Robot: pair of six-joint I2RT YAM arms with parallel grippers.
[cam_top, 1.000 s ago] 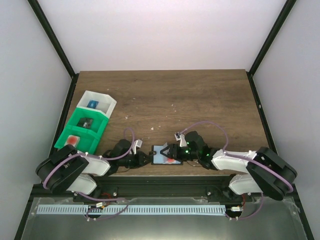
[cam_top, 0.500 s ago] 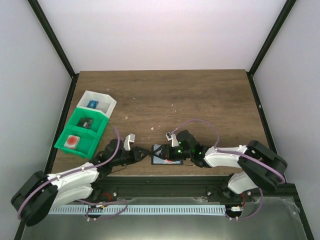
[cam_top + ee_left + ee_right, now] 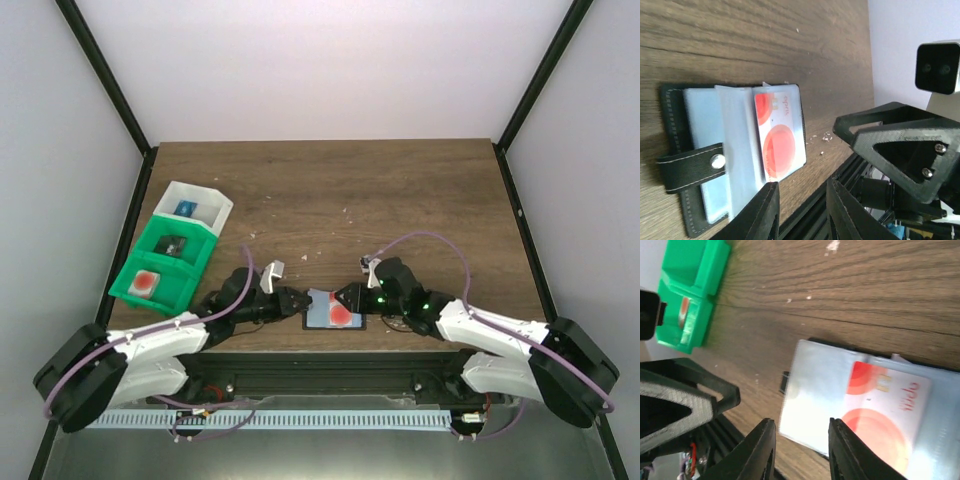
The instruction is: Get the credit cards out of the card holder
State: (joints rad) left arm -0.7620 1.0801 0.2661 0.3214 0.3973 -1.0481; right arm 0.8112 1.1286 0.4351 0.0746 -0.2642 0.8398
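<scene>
The card holder [image 3: 322, 313] lies open near the table's front edge, black rim around pale grey-blue panels, its snap strap [image 3: 695, 166] across the left half. A white credit card with red circles [image 3: 780, 136] lies on its right panel, also seen in the right wrist view [image 3: 887, 409]. My left gripper [image 3: 296, 303] is raised at the holder's left side, its jaws [image 3: 801, 211] apart with only table edge between them. From the right, my right gripper [image 3: 349, 297] hovers over the holder, open [image 3: 802, 450], the pale panel [image 3: 815, 390] showing between its fingers.
A white bin [image 3: 196, 207] and a green bin [image 3: 166, 261] stand at the table's left, small items inside, one red [image 3: 147, 282]. The table's front edge and black rail [image 3: 330, 362] run just in front of the holder. Crumbs [image 3: 819, 138] lie on the wood.
The right gripper has moved slightly to the right, uncovering more of the holder and the red card, and its jaws have narrowed. The left arm has risen beside the holder.
</scene>
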